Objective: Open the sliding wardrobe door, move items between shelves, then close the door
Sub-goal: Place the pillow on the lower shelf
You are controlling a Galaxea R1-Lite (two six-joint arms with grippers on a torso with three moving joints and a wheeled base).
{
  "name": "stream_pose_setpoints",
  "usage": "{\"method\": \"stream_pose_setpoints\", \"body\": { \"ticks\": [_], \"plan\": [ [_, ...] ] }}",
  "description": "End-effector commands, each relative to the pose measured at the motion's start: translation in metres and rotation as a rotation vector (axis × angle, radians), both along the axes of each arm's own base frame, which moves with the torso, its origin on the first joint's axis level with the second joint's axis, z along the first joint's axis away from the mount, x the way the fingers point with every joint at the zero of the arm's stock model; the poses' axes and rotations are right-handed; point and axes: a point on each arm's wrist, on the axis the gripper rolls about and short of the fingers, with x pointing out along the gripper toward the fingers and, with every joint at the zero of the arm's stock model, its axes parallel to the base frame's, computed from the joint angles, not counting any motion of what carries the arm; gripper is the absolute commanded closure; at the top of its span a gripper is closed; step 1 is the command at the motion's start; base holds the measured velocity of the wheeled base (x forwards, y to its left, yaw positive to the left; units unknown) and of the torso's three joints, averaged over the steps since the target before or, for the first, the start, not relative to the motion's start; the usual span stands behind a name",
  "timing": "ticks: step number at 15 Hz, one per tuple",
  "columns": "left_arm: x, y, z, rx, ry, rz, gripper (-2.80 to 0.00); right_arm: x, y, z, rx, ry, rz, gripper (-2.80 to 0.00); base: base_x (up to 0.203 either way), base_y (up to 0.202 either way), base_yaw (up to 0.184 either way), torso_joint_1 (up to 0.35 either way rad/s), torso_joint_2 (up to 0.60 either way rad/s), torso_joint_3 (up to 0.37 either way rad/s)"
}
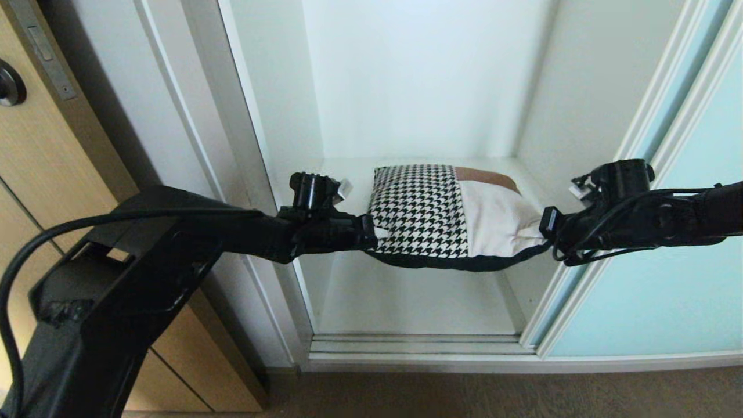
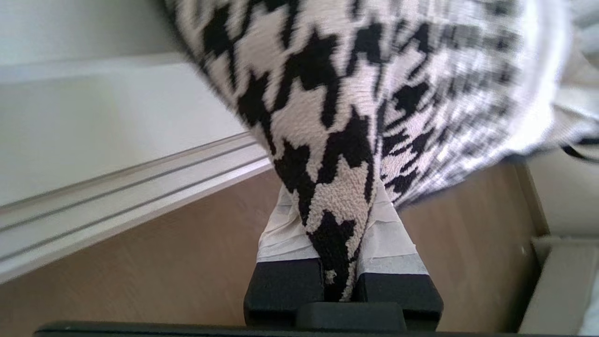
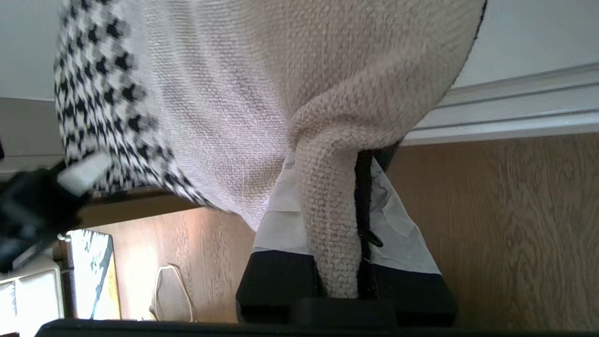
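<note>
Between the two grippers, in the open mouth of the wardrobe, hangs the cushion (image 1: pixel 447 215), held clear above the white bottom shelf (image 1: pixel 406 302) and sagging a little in the middle so that its black back shows as a curved band along the underside. Its houndstooth patch faces up on the robot's left, the cream patch lies on the right, and a rust-brown strip runs along the far right edge, toward the back wall (image 1: pixel 424 75) of the compartment.

The left gripper (image 1: pixel 371 232) is clamped on the cushion's left corner; in the left wrist view its white-taped fingers (image 2: pixel 285 229) press together on a pinched fold of houndstooth cloth (image 2: pixel 334 220). The right gripper (image 1: pixel 545 223) is closed on the right corner, and the right wrist view shows its taped fingers (image 3: pixel 402 234) squeezing a rolled fold of cream knit (image 3: pixel 327 210) with the black backing beside it.

Below the cushion the shelf runs forward to the silver floor track (image 1: pixel 418 345) at the wardrobe's front edge. At the right side of the opening stands the sliding wardrobe door (image 1: pixel 667 290), pale aqua glass in a slim light frame, pushed aside. At the left, past the wardrobe's white side frame (image 1: pixel 226 116), is a tan wood-grain door (image 1: pixel 40 145) with a dark round handle (image 1: pixel 8 84). Brown flooring (image 1: pixel 464 395) lies in front of the track.
</note>
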Motion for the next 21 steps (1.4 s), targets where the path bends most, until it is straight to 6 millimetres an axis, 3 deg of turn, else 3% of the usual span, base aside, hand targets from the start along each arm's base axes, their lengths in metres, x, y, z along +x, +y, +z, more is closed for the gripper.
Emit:
{"method": "stream_pose_setpoints", "body": {
  "ticks": [1, 4, 13, 18, 21],
  "plan": [
    [-0.037, -0.012, 0.037, -0.040, -0.080, -0.051, 0.00, -0.016, 0.008, 0.016, 0.006, -0.034, 0.021, 0.00, 0.000, 0.000, 0.000, 0.000, 0.00, 0.000],
    [-0.074, -0.034, 0.050, -0.015, -0.103, -0.017, 0.00, -0.039, 0.018, 0.024, 0.011, -0.064, 0.050, 0.00, 0.000, 0.000, 0.000, 0.000, 0.00, 0.000],
    [-0.126, -0.015, 0.088, -0.036, -0.125, -0.025, 0.00, -0.120, 0.028, 0.073, 0.025, -0.210, 0.098, 0.00, 0.000, 0.000, 0.000, 0.000, 0.00, 0.000],
    [-0.157, -0.003, 0.098, -0.036, -0.119, -0.036, 0.00, -0.151, 0.039, 0.080, 0.016, -0.202, 0.127, 0.00, 0.000, 0.000, 0.000, 0.000, 0.00, 0.000],
    [-0.177, -0.009, 0.106, -0.041, -0.132, -0.066, 0.00, -0.169, 0.047, 0.078, 0.018, -0.195, 0.169, 0.00, 0.000, 0.000, 0.000, 0.000, 0.00, 0.000]
  ]
}}
